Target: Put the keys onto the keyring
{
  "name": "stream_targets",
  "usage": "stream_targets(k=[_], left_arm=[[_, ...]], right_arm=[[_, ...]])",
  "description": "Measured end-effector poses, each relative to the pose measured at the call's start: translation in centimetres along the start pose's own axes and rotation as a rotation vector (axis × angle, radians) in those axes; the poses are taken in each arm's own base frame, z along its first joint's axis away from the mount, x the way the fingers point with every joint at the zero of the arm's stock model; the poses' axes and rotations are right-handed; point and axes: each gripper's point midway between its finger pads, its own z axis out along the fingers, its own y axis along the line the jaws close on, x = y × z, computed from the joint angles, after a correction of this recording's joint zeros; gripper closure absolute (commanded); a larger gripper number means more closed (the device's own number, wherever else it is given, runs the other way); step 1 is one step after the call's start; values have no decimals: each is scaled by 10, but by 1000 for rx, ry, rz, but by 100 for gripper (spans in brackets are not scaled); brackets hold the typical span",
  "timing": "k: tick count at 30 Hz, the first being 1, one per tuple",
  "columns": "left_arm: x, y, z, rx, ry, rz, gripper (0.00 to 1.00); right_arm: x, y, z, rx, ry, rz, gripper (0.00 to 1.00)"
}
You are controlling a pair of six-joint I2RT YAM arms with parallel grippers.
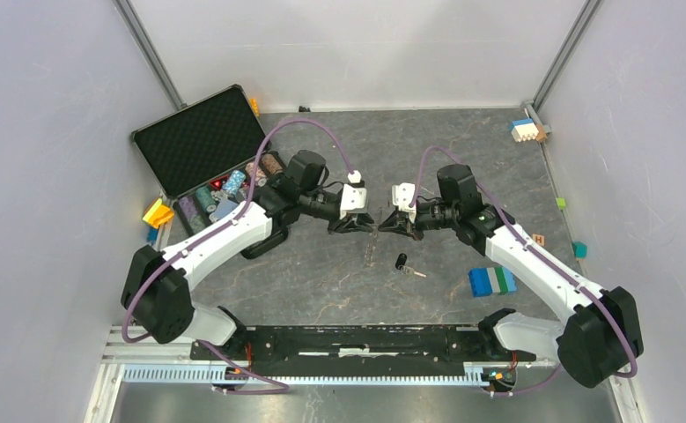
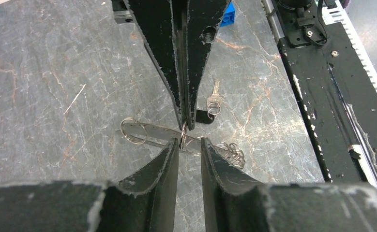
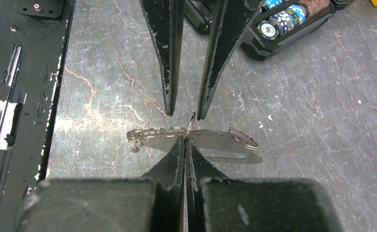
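The keyring (image 2: pixel 152 133) is a flat grey metal loop with several small split rings, held level well above the table between both grippers. My right gripper (image 3: pixel 185 138) is shut on its near edge, by a small upright ring (image 3: pixel 191 122). My left gripper (image 2: pixel 188 144) faces it from the other side with its fingers apart, one on each side of that upright ring. In the top view the two grippers, left (image 1: pixel 354 225) and right (image 1: pixel 390 225), meet tip to tip at mid-table. The key (image 1: pixel 401 262), black-headed with a short silver blade (image 2: pixel 214 100), lies on the table just nearer than them.
An open black case (image 1: pixel 200 141) with poker chips (image 3: pixel 278 19) stands at the back left, close behind the left arm. A blue, green and white block (image 1: pixel 492 281) lies by the right arm. Small blocks (image 1: pixel 527 130) sit at the far right corner. A black rail (image 1: pixel 357 339) runs along the near edge.
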Motion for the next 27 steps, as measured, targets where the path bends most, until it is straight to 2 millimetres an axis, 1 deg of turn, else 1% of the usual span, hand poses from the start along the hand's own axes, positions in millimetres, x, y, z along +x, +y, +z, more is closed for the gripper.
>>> stream_targets(k=[4, 12, 15, 17, 22, 23, 26, 27], left_arm=[[3, -4, 4, 18, 10, -5, 75], [4, -5, 6, 27, 17, -6, 83], [4, -4, 7, 27, 19, -7, 89], [5, -3, 7, 27, 20, -9, 97], [5, -3, 8, 26, 23, -6, 98], [5, -3, 8, 26, 24, -6, 98], [5, -3, 8, 21, 25, -3, 98], [5, -2, 7, 14, 25, 3, 98]], right_arm=[[0, 1, 1, -3, -1, 4, 100], [-1, 2, 1, -5, -2, 7, 100], [-1, 2, 1, -5, -2, 7, 100], [-1, 2, 1, -5, -2, 7, 100], [-1, 2, 1, -5, -1, 11, 100], [-1, 2, 1, -5, -1, 12, 97], [-1, 2, 1, -5, -1, 14, 73], [-1, 2, 1, -5, -2, 14, 67]])
